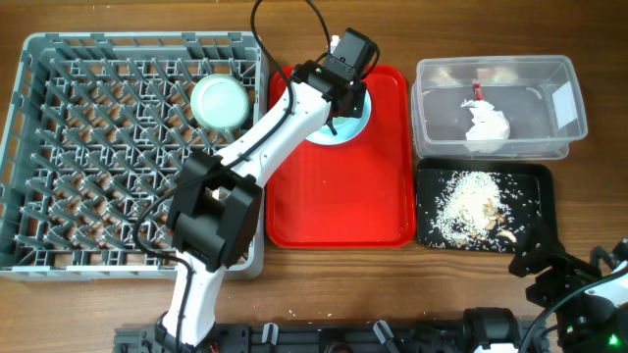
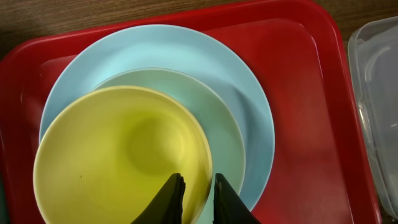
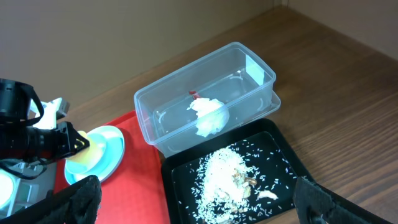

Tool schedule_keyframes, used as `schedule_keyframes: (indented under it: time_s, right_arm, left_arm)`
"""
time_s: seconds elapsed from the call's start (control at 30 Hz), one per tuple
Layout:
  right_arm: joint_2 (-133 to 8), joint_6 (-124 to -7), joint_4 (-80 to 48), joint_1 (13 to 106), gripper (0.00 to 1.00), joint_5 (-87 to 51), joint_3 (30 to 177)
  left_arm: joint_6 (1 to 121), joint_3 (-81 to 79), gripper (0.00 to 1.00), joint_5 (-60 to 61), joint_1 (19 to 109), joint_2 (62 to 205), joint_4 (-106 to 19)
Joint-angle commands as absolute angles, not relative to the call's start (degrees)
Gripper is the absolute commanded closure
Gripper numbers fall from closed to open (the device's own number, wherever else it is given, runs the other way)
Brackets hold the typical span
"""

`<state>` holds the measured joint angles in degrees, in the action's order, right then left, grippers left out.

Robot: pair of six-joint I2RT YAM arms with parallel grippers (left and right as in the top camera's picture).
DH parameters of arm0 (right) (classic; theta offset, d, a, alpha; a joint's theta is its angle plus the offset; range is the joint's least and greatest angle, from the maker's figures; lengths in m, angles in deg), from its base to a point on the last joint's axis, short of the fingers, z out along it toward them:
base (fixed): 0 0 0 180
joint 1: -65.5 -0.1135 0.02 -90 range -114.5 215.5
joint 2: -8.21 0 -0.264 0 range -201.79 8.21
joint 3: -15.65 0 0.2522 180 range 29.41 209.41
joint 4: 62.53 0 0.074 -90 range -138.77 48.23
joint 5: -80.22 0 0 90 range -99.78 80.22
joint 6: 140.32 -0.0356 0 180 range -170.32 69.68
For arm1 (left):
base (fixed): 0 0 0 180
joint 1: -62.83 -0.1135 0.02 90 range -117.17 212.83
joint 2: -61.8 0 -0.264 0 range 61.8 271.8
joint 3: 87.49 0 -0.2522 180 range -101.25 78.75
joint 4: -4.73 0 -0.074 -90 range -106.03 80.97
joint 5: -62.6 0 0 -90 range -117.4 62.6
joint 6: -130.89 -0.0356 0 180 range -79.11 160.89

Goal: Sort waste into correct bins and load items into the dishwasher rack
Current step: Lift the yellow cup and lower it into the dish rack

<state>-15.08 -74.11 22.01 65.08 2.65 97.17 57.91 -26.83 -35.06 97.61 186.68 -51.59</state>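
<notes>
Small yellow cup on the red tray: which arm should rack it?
Left. The left gripper is closing on the small yellow cup's rim, next to the grey pegged rack; the right gripper sits open, far off by the shallow black tray.

My left arm (image 1: 285, 127) is made of smooth white shell segments joined by chunky black joint housings. The largest housing (image 1: 216, 211) is a boxy block low on the arm. Thin black cables (image 1: 325, 34) loop out near its far end, beside a squarish black block (image 1: 351, 49) on the wrist. My left hand (image 2: 197, 186) is black, with two glossy wedge-shaped fingers (image 2: 169, 200) that narrow towards their tips. My right hand (image 1: 538, 277) is also black, angular and matte, with broad, rough-textured fingers (image 3: 78, 199). A white segment of my right arm (image 1: 613, 289) shows behind it.
</notes>
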Motion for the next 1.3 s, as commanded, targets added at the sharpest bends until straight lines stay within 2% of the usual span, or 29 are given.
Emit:
schedule_keyframes:
  time_s: [0.0, 0.17, 0.23, 0.33, 0.5, 0.63, 0.67, 0.73, 0.83, 0.97, 1.1, 1.27]
  right_arm:
    - [-14.66, -74.49, 22.08, 65.21, 0.00, 2.34, 97.17]
    - [-14.66, -74.51, 22.08, 65.21, 0.00, 2.32, 97.17]
    - [-14.66, -74.49, 22.08, 65.21, 0.00, 2.32, 97.17]
    - [-14.66, -74.49, 22.08, 65.21, 0.00, 2.32, 97.17]
    - [-14.66, -74.49, 22.06, 65.21, 0.00, 2.32, 97.17]
    - [-14.66, -74.49, 22.08, 65.21, 0.00, 2.32, 97.17]
    - [-14.66, -74.49, 22.06, 65.21, 0.00, 2.32, 97.17]
    - [-14.66, -74.51, 22.06, 65.21, 0.00, 2.32, 97.17]
    - [-14.66, -74.49, 22.08, 65.21, 0.00, 2.32, 97.17]
    - [-14.66, -74.49, 22.08, 65.21, 0.00, 2.32, 97.17]
    - [-14.66, -74.49, 22.08, 65.21, 0.00, 2.32, 97.17]
    - [-14.66, -74.51, 22.08, 65.21, 0.00, 2.32, 97.17]
  left_arm:
    - [57.84, -25.76, 0.83, -35.46, 97.77, 187.53, -51.40]
    - [57.84, -23.33, 0.86, -39.81, 97.70, 187.53, -50.13]
    - [57.84, -23.37, 0.96, -42.45, 97.70, 187.42, -49.12]
    - [58.17, -25.76, 0.96, -42.45, 97.70, 184.80, -49.89]
    - [61.58, -32.27, 0.96, -36.85, 97.46, 171.86, -62.78]
    - [61.75, -32.38, 0.96, -26.78, 94.31, 157.55, -74.61]
    - [61.71, -32.38, 0.96, -23.70, 92.50, 155.27, -77.45]
    - [58.19, -32.36, 0.96, -8.31, 86.40, 152.63, -83.44]
    - [44.64, -31.05, 0.96, 16.37, 74.66, 152.93, -90.63]
    - [28.66, -20.55, 0.96, 35.29, 59.69, 154.75, -96.95]
    - [20.99, -6.94, 0.96, 41.17, 48.44, 158.66, -96.49]
    - [19.83, -1.85, 0.96, 42.20, 39.34, 167.86, -91.94]
